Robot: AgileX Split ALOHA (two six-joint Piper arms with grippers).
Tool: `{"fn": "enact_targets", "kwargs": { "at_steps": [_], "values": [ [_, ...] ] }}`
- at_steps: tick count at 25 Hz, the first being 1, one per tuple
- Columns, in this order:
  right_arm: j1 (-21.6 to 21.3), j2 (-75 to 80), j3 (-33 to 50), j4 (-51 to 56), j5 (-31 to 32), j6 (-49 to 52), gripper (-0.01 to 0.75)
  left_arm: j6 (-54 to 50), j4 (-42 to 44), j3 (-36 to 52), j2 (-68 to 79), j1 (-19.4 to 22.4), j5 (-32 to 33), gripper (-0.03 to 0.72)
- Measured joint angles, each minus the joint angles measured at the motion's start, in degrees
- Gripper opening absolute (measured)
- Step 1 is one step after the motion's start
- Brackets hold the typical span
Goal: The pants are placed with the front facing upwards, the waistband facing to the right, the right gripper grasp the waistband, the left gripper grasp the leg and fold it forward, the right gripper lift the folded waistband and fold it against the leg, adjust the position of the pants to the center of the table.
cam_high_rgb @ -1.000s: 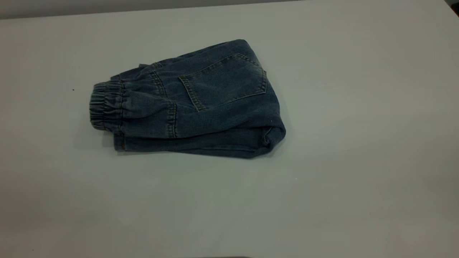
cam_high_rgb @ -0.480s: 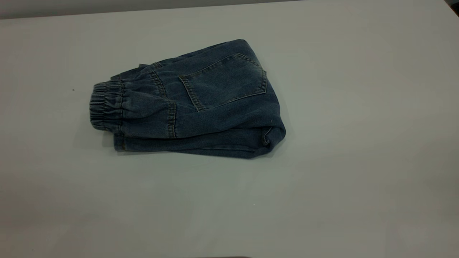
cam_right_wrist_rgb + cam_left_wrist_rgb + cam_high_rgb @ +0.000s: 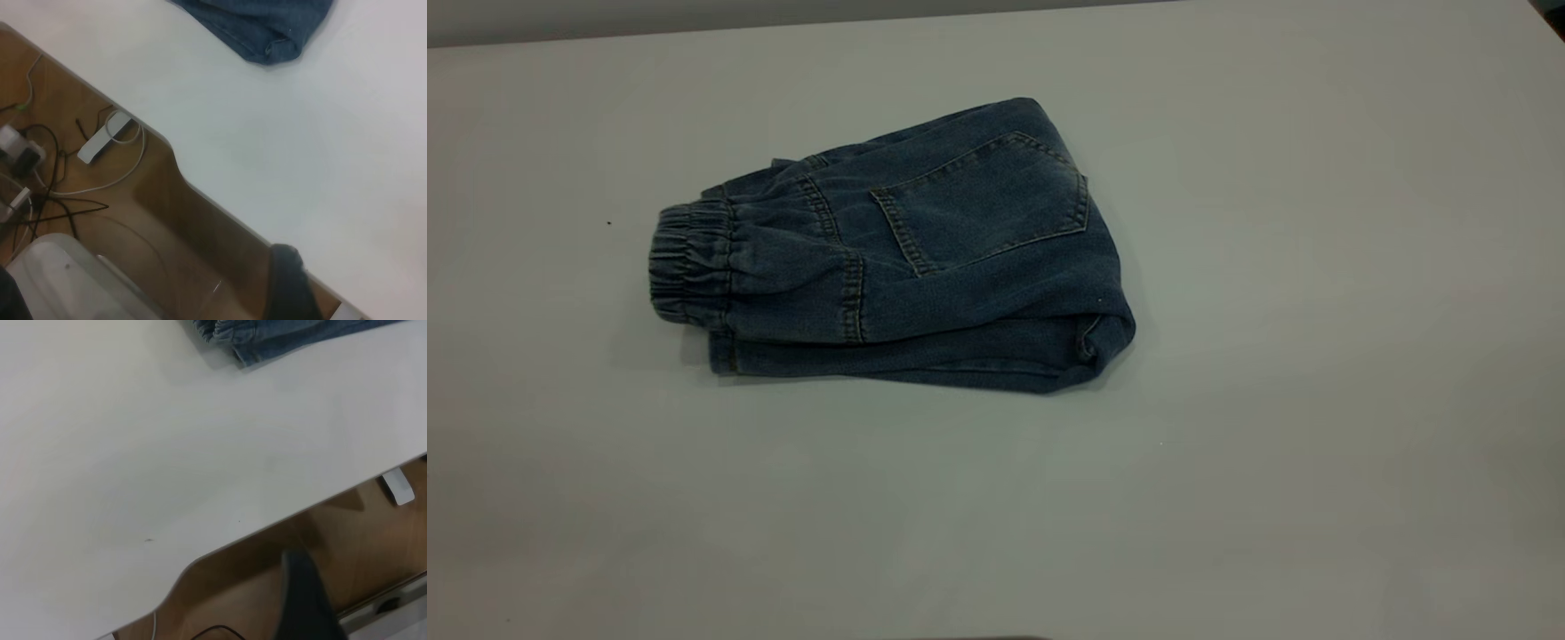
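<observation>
The pants (image 3: pixel 907 267) lie folded on the white counter (image 3: pixel 1316 356), left of middle and toward its far side, back pocket (image 3: pixel 983 200) facing up. The waistband (image 3: pixel 689 267) sits at the bundle's left end, the fold at the right. Neither tool appears in the exterior view. Each wrist view shows only a dark blurred tip over the counter edge; open or closed, cannot tell.

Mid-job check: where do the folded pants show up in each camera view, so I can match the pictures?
Exterior view: the pants lie folded left of centre on the table, waistband at their left end.
Left wrist view: only the waistband end shows, at the picture's top edge.
Right wrist view: the folded end shows, at the top edge.
Shared landmark: the white table.
</observation>
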Motion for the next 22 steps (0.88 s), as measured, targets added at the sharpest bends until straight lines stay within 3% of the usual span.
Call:
{"fn": "enact_targets", "kwargs": {
  "at_steps": [3,7,11,15,22],
  "values": [
    [-5.59,0.0,0.0,0.52,0.0,0.0,0.379,0.0,0.0,0.0,-0.07,1.05,0.0,0.389],
    [-20.67,-0.13,0.0,0.65,0.0,-0.07,0.379,0.0,0.0,0.0,-1.4,8.22,0.0,0.389],
    [-32.69,-0.61,0.0,0.65,0.0,-0.07,0.379,0.0,0.0,0.0,-3.65,15.65,0.0,0.389],
    [-37.04,-5.12,0.0,0.65,0.05,-0.07,0.379,0.0,0.0,0.0,-7.22,19.44,0.05,0.389],
    [-37.37,-9.76,0.0,0.65,0.64,-0.07,0.379,0.0,0.0,0.02,-12.0,19.72,0.29,0.389]
  ]
}}
